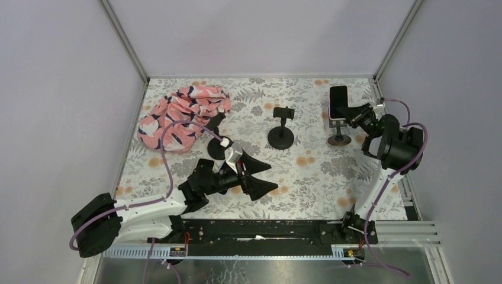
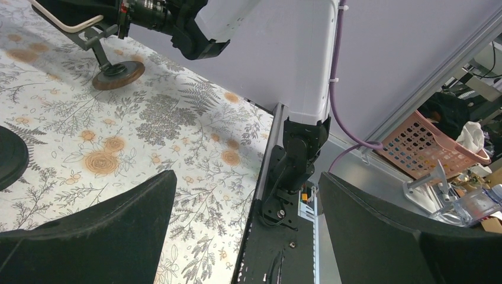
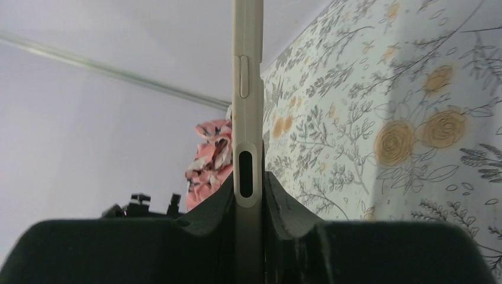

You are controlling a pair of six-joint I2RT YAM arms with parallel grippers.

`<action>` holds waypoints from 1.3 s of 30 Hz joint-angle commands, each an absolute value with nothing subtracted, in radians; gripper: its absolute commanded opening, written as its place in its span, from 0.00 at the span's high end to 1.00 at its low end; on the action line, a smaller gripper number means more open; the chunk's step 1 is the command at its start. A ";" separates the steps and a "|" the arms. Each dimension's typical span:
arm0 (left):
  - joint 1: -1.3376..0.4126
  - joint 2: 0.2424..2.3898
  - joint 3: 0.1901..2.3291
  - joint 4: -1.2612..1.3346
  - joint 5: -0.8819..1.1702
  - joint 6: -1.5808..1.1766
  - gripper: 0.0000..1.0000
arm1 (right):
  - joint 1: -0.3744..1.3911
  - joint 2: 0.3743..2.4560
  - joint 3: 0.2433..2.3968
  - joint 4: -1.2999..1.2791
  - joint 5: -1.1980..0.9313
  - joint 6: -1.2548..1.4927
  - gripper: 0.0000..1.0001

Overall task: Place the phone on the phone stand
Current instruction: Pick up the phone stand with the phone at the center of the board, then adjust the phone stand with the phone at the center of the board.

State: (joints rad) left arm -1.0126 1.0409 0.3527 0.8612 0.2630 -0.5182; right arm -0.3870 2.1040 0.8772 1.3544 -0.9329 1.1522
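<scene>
The phone (image 1: pixel 338 102), dark with a beige case, stands on edge at the back right, over the cradle of a phone stand with a brown round base (image 1: pixel 338 139). My right gripper (image 1: pixel 357 116) is shut on the phone's side. In the right wrist view the phone's edge (image 3: pixel 247 89) runs up between the pads (image 3: pixel 284 204). The left wrist view shows the stand's base (image 2: pixel 118 74) and the case's edge (image 2: pixel 71 25). Whether the phone rests in the cradle I cannot tell. My left gripper (image 1: pixel 263 177) is open and empty over the table's near middle.
A second black stand (image 1: pixel 280 135) stands mid-table, and a third black base (image 1: pixel 216 148) lies partly behind my left arm. A pink patterned cloth (image 1: pixel 183 115) lies at the back left. Walls close the back and sides. A pink basket (image 2: pixel 438 148) sits off the table.
</scene>
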 commanded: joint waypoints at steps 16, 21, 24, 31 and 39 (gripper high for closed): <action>-1.080 1.350 0.485 1.098 0.124 -0.593 0.01 | -0.379 1.749 0.668 1.716 -1.193 0.897 1.00; -1.085 1.526 0.564 1.209 0.041 -0.700 0.01 | -0.378 1.555 0.580 1.716 -1.213 0.962 1.00; -1.085 1.599 0.598 1.278 0.016 -0.744 0.01 | -0.379 1.446 0.523 1.716 -1.220 1.016 1.00; -1.039 1.633 0.668 1.327 0.039 -0.794 0.01 | -0.377 1.263 0.474 1.716 -1.264 1.198 1.00; -0.995 1.646 0.686 1.347 0.102 -0.844 0.01 | -0.228 1.054 0.436 1.661 -1.281 1.263 1.00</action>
